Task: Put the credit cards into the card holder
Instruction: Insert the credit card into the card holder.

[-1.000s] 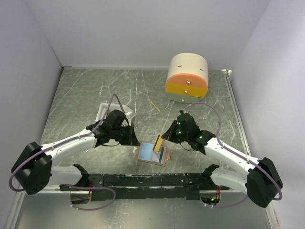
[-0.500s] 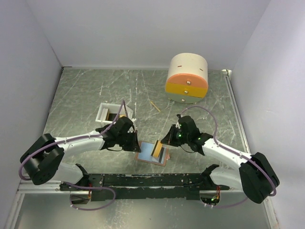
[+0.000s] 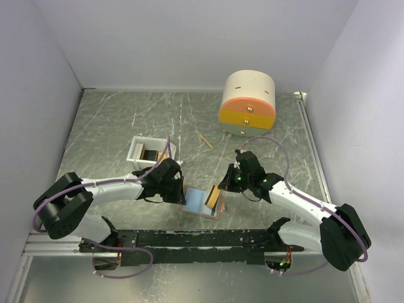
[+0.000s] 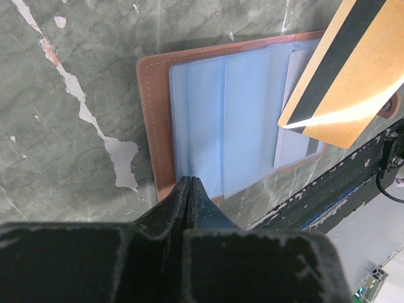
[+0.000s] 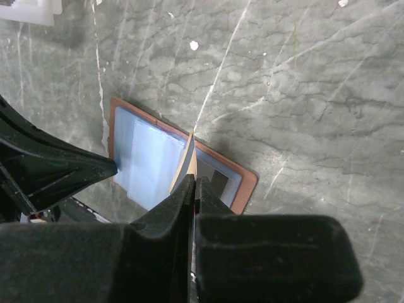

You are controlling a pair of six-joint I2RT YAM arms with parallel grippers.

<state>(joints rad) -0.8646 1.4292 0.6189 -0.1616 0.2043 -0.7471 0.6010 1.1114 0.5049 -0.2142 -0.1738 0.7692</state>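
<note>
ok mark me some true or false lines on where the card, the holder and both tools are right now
1. The right tool is shut on a gold card. True.
2. The card holder lies closed. False: it lies open, its light blue inner face up.
3. The left tool is shut, with its tips at the holder's edge. True.
4. The gold card lies flat in the white tray. False: it is held tilted over the open holder.
5. The drawer box stands between the two arm bases. False: it stands at the far side of the table.
</note>
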